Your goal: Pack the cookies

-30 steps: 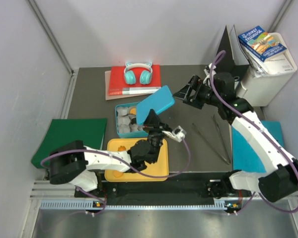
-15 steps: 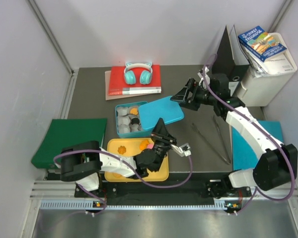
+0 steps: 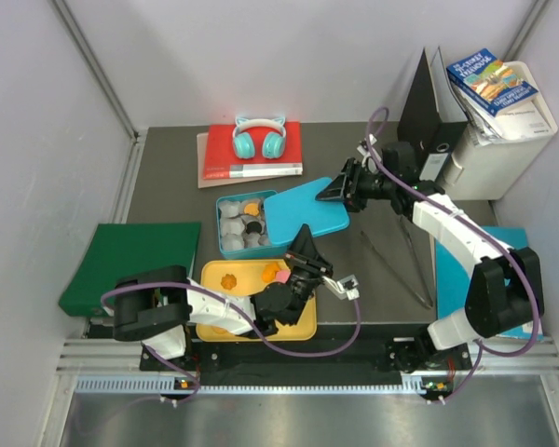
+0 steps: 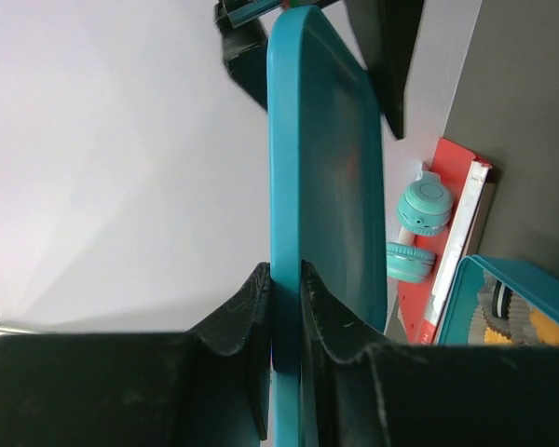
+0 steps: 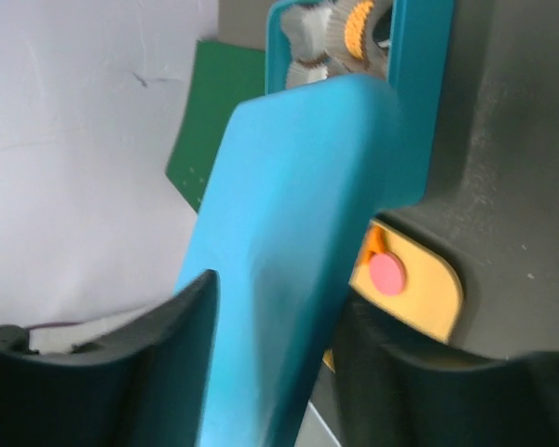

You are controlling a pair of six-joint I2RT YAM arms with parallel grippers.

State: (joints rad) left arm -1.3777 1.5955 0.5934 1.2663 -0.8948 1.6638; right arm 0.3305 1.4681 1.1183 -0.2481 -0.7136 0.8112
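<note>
Orange and black cookies lie among grey paper cups in the open teal tin. Orange cookies and a pink cookie rest on the yellow tray. The tin's blue lid hangs just right of the tin. My left gripper is shut on its near edge, which shows clamped edge-on between the fingers in the left wrist view. My right gripper is closing on the lid's far right corner, fingers on both faces. The pink cookie shows past it.
Teal headphones lie on a red book at the back. A green cloth sits left, metal tongs and a blue cloth right. A black binder and a white box stand at the back right.
The lid came down from a steep tilt to nearly flat beside the tin. My right gripper moved onto its right corner and narrowed its jaws. The left arm drew back towards the tray.
</note>
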